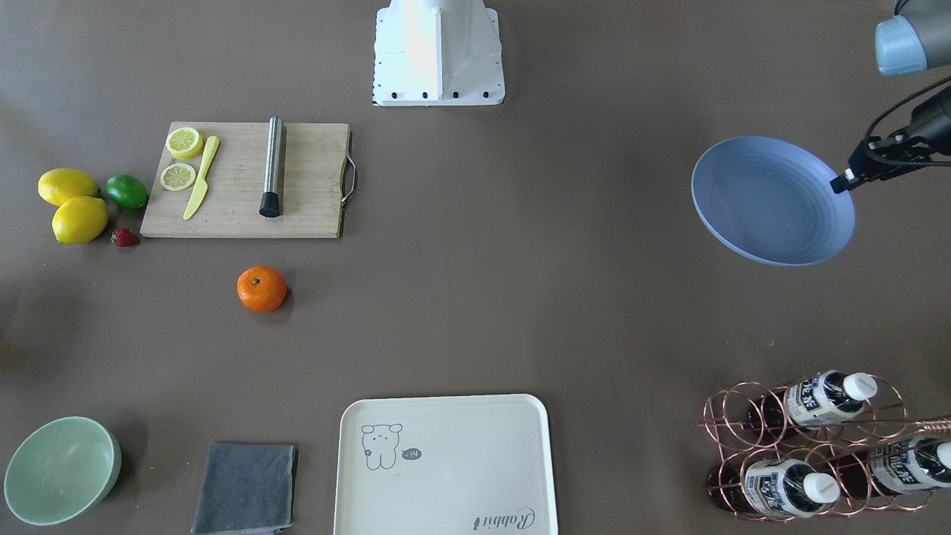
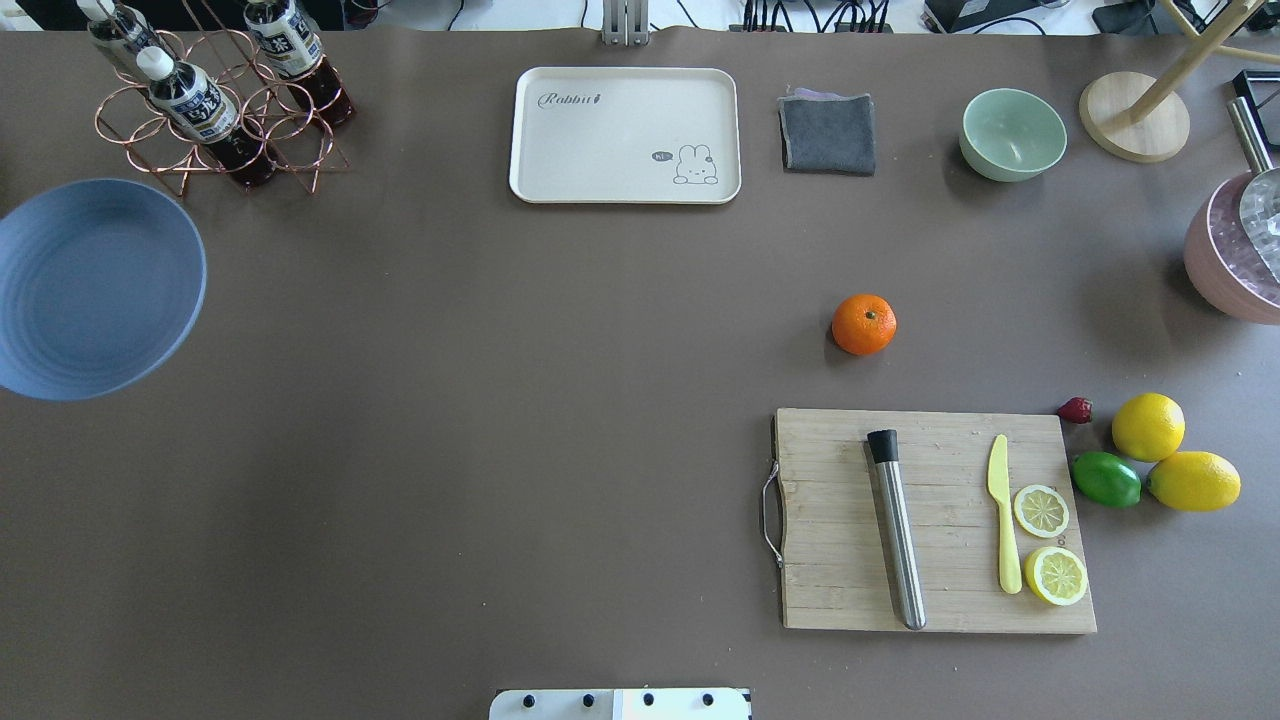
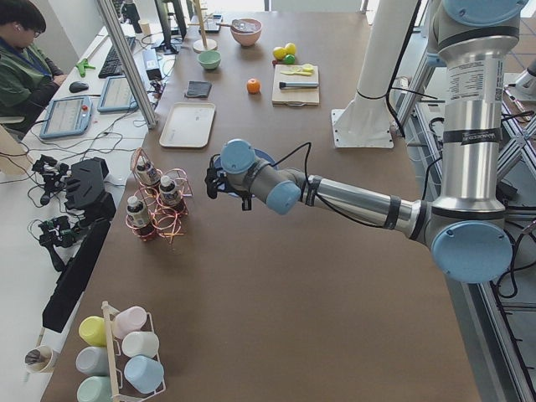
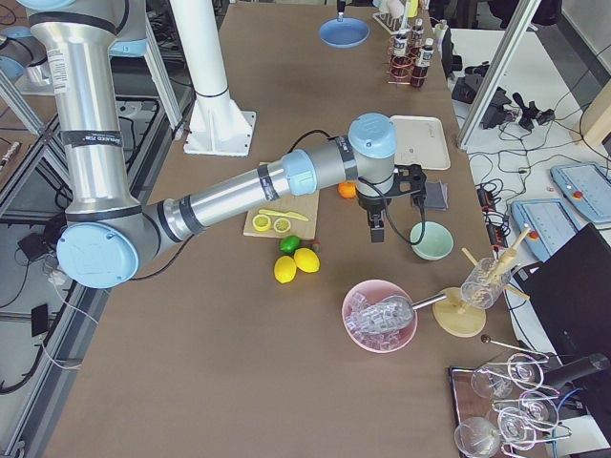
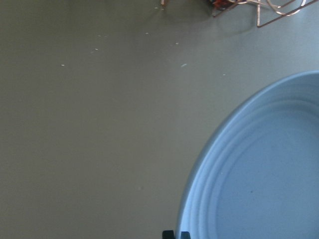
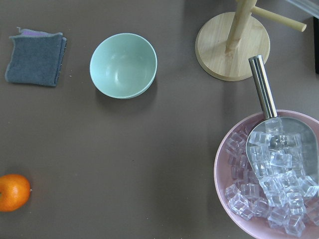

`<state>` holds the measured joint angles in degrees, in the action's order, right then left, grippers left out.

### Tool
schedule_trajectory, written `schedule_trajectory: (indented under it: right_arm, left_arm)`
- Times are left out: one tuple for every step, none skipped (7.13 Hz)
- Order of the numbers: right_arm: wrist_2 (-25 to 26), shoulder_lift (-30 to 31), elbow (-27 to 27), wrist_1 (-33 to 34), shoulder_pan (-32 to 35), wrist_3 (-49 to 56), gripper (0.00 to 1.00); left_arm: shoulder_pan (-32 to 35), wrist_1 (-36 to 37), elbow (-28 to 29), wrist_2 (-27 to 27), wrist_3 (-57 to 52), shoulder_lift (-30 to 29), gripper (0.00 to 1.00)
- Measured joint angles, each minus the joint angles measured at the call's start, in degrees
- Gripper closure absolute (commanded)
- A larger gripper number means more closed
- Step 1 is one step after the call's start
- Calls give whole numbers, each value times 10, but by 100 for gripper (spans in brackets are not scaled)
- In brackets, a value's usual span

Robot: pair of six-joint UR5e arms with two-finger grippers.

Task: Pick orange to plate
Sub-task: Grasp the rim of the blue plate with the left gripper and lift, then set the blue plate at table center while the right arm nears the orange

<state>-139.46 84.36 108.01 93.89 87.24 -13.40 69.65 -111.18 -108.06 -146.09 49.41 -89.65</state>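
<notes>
Front-facing view. The orange (image 1: pixel 261 288) sits alone on the brown table, left of centre in the frame. It is near the lower edge of the wooden cutting board (image 1: pixel 304 178) but clear of it, with nothing touching it.

The plate (image 1: pixel 773 200) is in the upper right of the same frame, well apart from the orange. It looks tilted, lifted off the table.

The left gripper (image 1: pixel 843 182) comes in from the right edge and meets the plate's rim. In the left wrist view two dark fingertips (image 5: pixel 168 234) show at the bottom edge, one either side of the rim, so the jaws read as pinched on the plate.

The right gripper (image 4: pixel 377 227) shows only in the right side view. It hangs over the table with its fingers pointing down, between the orange and the mint bowl (image 4: pixel 431 240). Its jaws are parted. Its wrist camera shows the orange at the lower left edge of the frame.

Other items:
- Two lemons (image 1: pixel 68 186), a lime (image 1: pixel 126 191) and a strawberry (image 1: pixel 125 237) sit left of the board.
- A cream tray (image 1: pixel 446 461) is at bottom centre.
- A grey cloth (image 1: pixel 245 487) is lower left.
- A copper bottle rack (image 1: pixel 732 416) is lower right.
- A pink ice bowl (image 2: pixel 1210 260) sits at the right edge of the overhead view.
</notes>
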Motion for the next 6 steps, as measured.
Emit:
schedule_trajectory:
  right_arm:
    - [0, 4, 6, 0, 0, 0, 0]
    - [3, 4, 13, -1, -2, -1, 0]
    - [7, -1, 18, 0, -10, -1, 0]
    - [18, -14, 16, 1, -28, -11, 0]
    - [35, -32, 11, 2, -56, -34, 0]
    - [47, -53, 5, 2, -87, -63, 0]
  left_arm:
    - [-57, 0, -24, 33, 81, -42, 100]
    - [-115, 5, -30, 74, 140, -94, 100]
    - [-172, 23, -24, 125, 182, -153, 100]
    - [-218, 52, -15, 173, 213, -212, 100]
    - [-253, 74, -6, 214, 232, -251, 100]
    - [-283, 83, 2, 250, 241, -272, 100]
